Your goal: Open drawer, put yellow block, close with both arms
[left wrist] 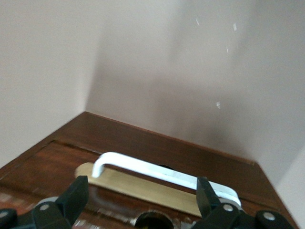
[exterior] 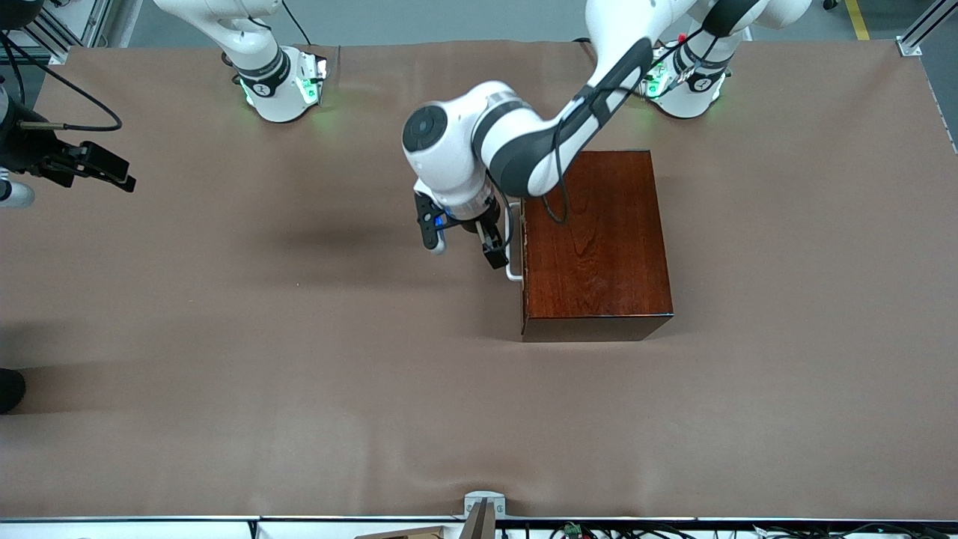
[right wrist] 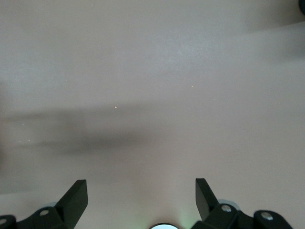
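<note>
In the front view, one dark mahogany box [exterior: 595, 243] is sitting on the brown tabletop [exterior: 299, 389] toward the left arm's end, its drawer front facing the right arm's end, with the single white handle [exterior: 514, 247] showing along that face and the drawer sitting closed. The left arm [exterior: 524, 142] is reaching from its green-lit base [exterior: 685, 86] across the box's top edge, and the left gripper [exterior: 464, 243] is hanging in front of the drawer, just beside the handle, with its fingers [exterior: 494, 251] spread wide and gripping nothing. The right arm's base [exterior: 281, 86] is standing along the upper edge, and the right gripper [exterior: 90, 168] is waiting over bare cloth at the right arm's end, well apart from the box. No yellow block is showing in this view, so its position cannot be told. In the left wrist view, two black fingers [left wrist: 71, 200] are standing wide apart on either side of the white handle [left wrist: 162, 174], which is rising from one brass-coloured plate [left wrist: 143, 188] on the drawer front [left wrist: 157, 148]; whether they are touching it cannot be told. In the right wrist view, two fingers [right wrist: 76, 198] are standing wide apart over plain brown cloth [right wrist: 152, 95], empty.
</note>
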### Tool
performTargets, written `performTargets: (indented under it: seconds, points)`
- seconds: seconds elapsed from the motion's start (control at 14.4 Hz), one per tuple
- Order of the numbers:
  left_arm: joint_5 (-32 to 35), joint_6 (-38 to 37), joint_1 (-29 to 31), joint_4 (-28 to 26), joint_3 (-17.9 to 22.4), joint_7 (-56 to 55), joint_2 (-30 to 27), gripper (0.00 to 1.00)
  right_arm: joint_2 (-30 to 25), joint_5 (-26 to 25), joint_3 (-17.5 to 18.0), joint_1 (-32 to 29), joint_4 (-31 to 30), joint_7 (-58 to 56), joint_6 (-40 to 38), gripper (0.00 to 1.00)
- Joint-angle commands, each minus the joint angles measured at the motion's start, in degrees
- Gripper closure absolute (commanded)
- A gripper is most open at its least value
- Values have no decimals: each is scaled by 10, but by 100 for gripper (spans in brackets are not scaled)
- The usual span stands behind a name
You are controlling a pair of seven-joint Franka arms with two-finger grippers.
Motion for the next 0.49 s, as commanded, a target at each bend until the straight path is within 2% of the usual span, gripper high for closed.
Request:
performTargets:
  seconds: [0.0,0.21,0.42]
  points:
    - [-32,4,12,-19,3,-104,-76,0,1,5,5,1,8,9,-8,0]
    - [-75,-7,46,-24,7,-238,-146,0,1,5,5,2,8,8,-8,0]
    - [-128,-75,142,-25,7,-271,-194,0,1,5,5,1,8,8,-8,0]
